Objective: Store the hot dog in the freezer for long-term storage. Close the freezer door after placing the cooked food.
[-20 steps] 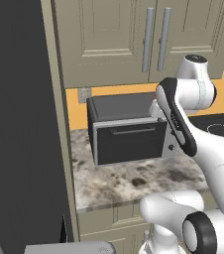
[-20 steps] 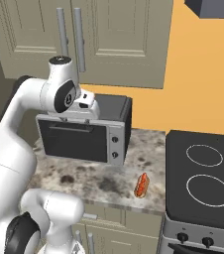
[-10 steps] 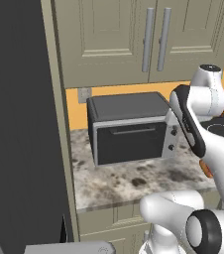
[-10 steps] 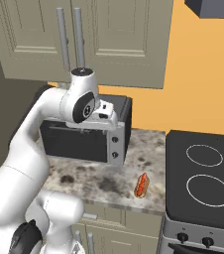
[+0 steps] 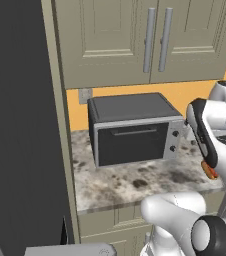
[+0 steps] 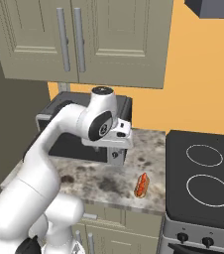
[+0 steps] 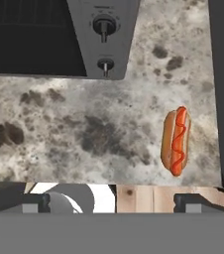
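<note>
Swinging rightward since the earlier frames, the arm now hangs over the tabletop's (image 5: 135, 182) right part. Left base view: the hot dog (image 5: 211, 171) peeks out at 4 o'clock, beside the arm. Right base view: it lies on the tabletop at 5 o'clock from the oven (image 6: 72, 141), near the stove (image 6: 203, 186). Hand view: the tool (image 7: 111, 202) is spread wide and empty, with the hot dog at 3 o'clock. Probably light, soft and squashy; pinch gently across the bun's middle.

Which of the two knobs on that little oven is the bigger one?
Neither; the two knobs are about the same size.
</note>
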